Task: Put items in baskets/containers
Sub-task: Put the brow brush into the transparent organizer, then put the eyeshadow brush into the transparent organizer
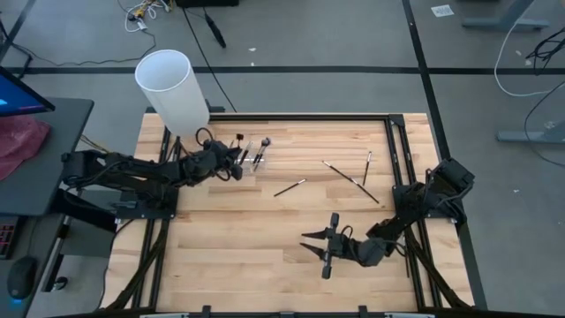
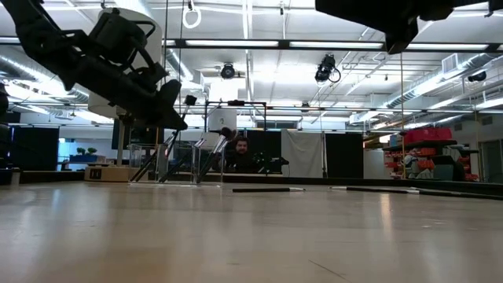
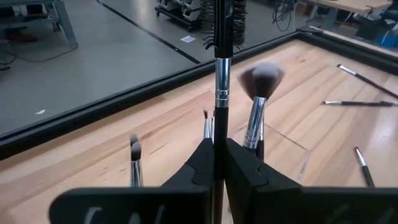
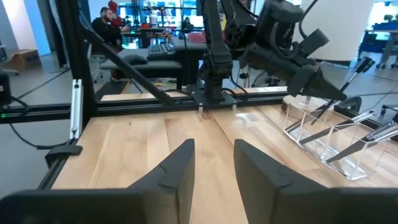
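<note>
My left gripper point(image 1: 237, 168) point(image 3: 214, 163) is at the table's far left, shut on a thin dark brush point(image 3: 222, 74) with a silver ferrule and a bristly spiral head. Just beyond it stands the clear holder point(image 1: 252, 159) point(image 4: 326, 134). Brushes lean in the holder, one of them with a fluffy head point(image 3: 261, 81). Four more brushes point(image 1: 290, 187) point(image 1: 346, 175) point(image 1: 367, 168) lie flat on the wood to the right of the holder. My right gripper point(image 1: 318, 248) point(image 4: 213, 163) hovers open near the front of the table, with nothing between its fingers. My left gripper pinches the brush's dark handle point(image 3: 217, 134) between its two fingers, just below the silver ferrule. It comes from the table's left, slanting a little downward. The head stands well clear of the fingertips. The fingers hide the handle's lower end.
A tall white cylinder point(image 1: 174, 88) stands at the table's far left corner, close behind the holder. Black frame rails point(image 1: 402, 150) run along the far and right sides. A person point(image 2: 240, 149) sits beyond the table. Bare wood lies between the two grippers.
</note>
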